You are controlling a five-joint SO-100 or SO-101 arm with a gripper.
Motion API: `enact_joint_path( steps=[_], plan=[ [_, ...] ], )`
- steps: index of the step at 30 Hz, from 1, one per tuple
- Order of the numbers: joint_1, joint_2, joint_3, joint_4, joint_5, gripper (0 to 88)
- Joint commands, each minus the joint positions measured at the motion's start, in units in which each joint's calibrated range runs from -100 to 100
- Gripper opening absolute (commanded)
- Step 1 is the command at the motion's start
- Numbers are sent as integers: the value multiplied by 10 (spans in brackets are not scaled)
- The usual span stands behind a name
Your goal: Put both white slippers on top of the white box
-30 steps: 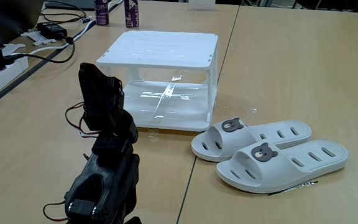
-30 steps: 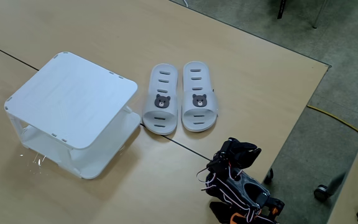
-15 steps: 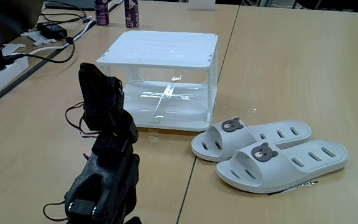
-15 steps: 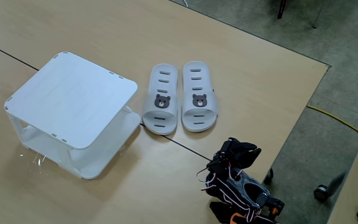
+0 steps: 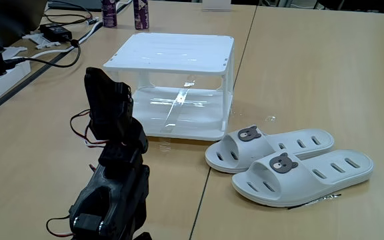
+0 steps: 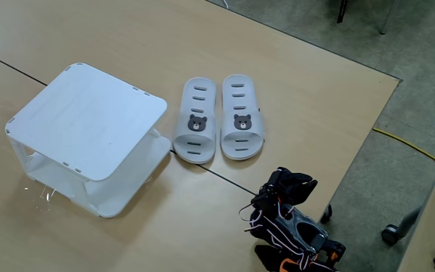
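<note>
**On the table, slippers beside the box**

In a fixed view, the black arm (image 5: 112, 173) sits folded; its jaws' state cannot be told. The white box (image 5: 172, 53) stands behind, two white slippers (image 5: 289, 167) right of it.

In a fixed view from above, slippers (image 6: 217, 117) lie side by side just beside the box (image 6: 89, 121), the arm (image 6: 289, 219) near the table edge.

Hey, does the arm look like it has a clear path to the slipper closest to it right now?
Probably yes. The arm sits folded at the table edge, and only bare table lies between it and the nearer slipper; the white box stands off to the side.
</note>
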Motion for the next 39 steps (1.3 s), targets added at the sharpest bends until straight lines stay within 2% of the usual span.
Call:
enact_joint_path(
  steps=[1,12,16,20,23,29,33,39],
  plan=[
    [-3,0,5,-3,4,8],
    [-3,1,5,-3,4,8],
    [4,4,-5,48,4,8],
    [5,4,-131,265,4,8],
    [47,4,-175,423,4,8],
    [47,4,-247,787,4,8],
    [47,13,-347,985,4,8],
    [52,257,-461,999,4,13]
  ],
)
